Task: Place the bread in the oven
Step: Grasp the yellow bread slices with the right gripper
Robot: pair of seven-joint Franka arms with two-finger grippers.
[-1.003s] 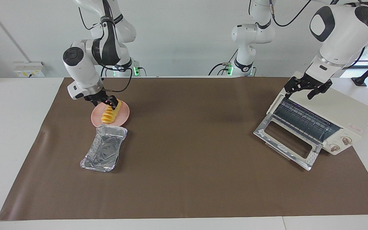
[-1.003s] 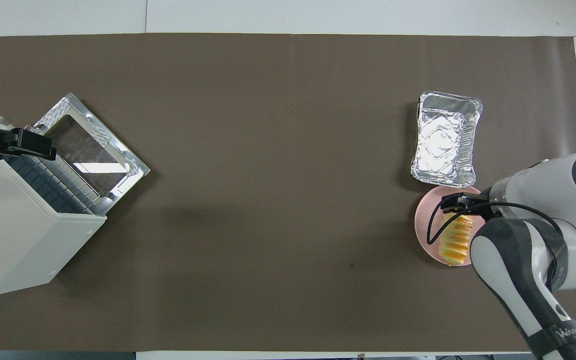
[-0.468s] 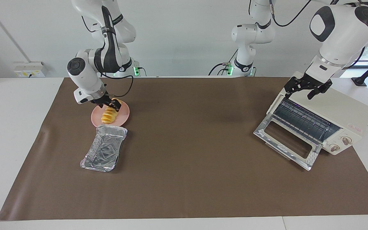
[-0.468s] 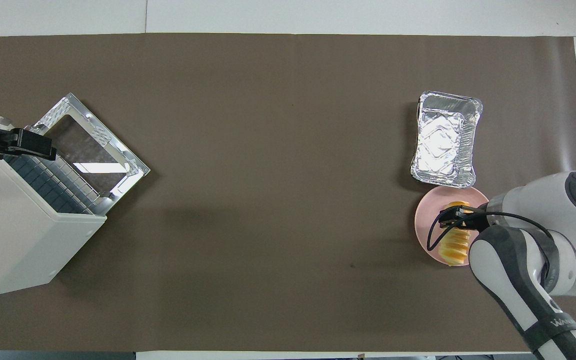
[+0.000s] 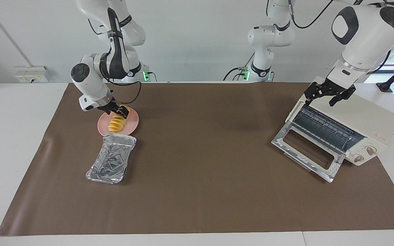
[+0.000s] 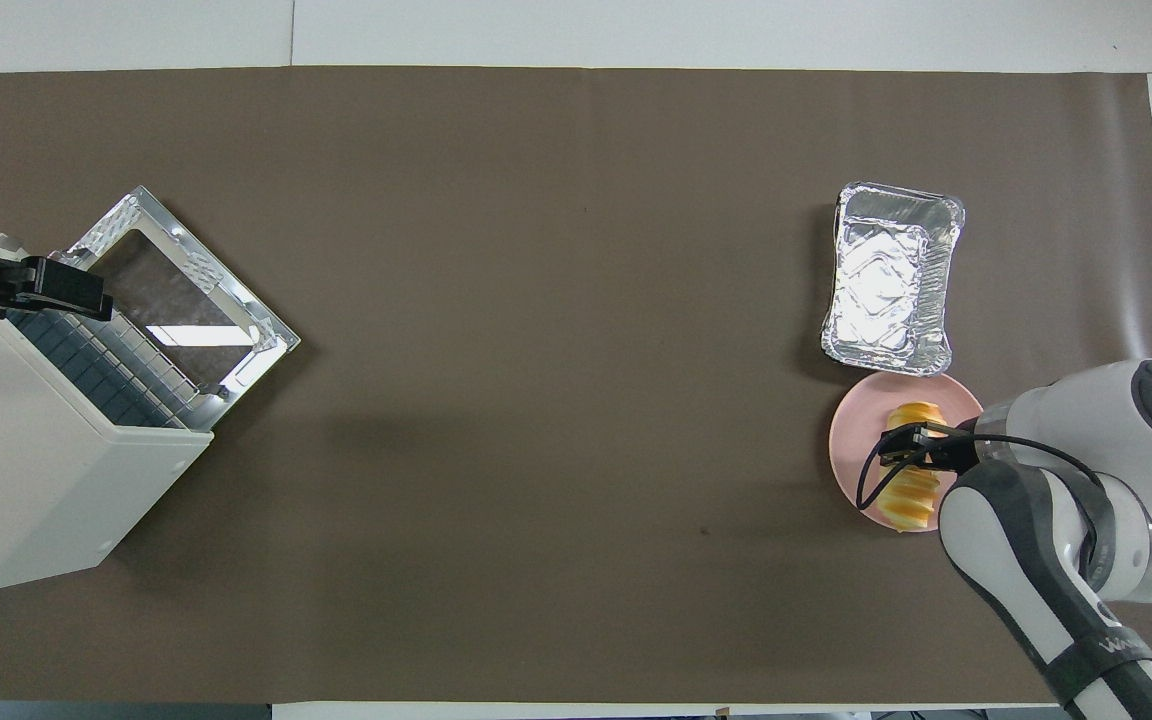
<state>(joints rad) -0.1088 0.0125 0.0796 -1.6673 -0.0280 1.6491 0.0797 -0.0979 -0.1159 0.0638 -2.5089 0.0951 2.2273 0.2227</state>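
The bread [image 5: 116, 123] is a yellow ridged loaf lying on a round pink plate [image 5: 132, 123] near the right arm's end of the table; it also shows in the overhead view [image 6: 911, 492]. My right gripper [image 5: 117, 110] is low over the bread, and covers its middle in the overhead view [image 6: 908, 448]. The cream-white oven [image 5: 364, 120] stands at the left arm's end with its glass door [image 5: 306, 150] dropped open and the wire rack [image 5: 323, 128] showing. My left gripper [image 5: 330, 94] hangs open above the oven's top edge.
A crinkled silver foil tray [image 5: 112, 158] lies right beside the plate, farther from the robots. A brown mat [image 5: 200, 171] covers the table between the plate and the oven. The left arm's base [image 5: 262, 65] stands at the table's robot end.
My right gripper has drawn back along the bread toward the robots, uncovering the loaf's farther end. The bread stays on the plate. The left arm has not moved.
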